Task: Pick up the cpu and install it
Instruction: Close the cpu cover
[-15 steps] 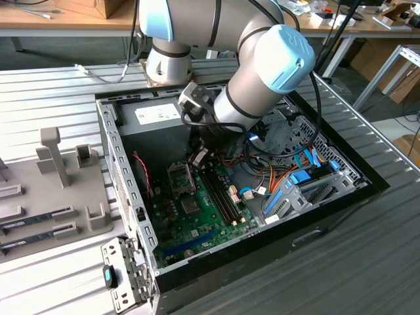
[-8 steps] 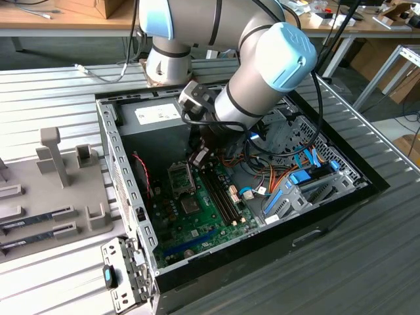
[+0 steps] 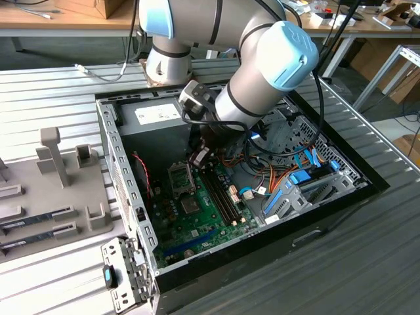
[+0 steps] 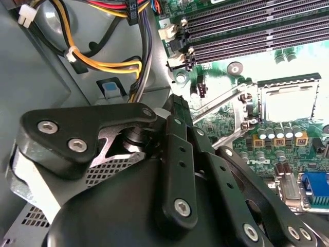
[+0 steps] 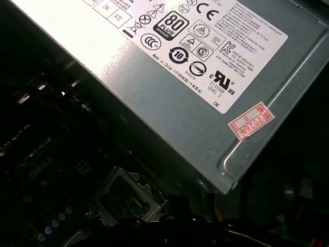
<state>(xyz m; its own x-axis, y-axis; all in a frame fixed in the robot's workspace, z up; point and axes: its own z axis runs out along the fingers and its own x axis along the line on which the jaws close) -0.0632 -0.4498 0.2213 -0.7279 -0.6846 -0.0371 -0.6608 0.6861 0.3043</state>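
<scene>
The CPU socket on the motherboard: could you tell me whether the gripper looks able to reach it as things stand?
Probably yes. In the exterior view the gripper hangs inside the open case close beside the socket, and in the second wrist view no cable or part lies across it.

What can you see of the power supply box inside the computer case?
The power supply is a grey sheet-metal box with folded edges. A large white printed label sits on its top face, and a small red-and-white sticker sits near one corner. It lies flat in a corner of the computer case, beside the motherboard.
</scene>
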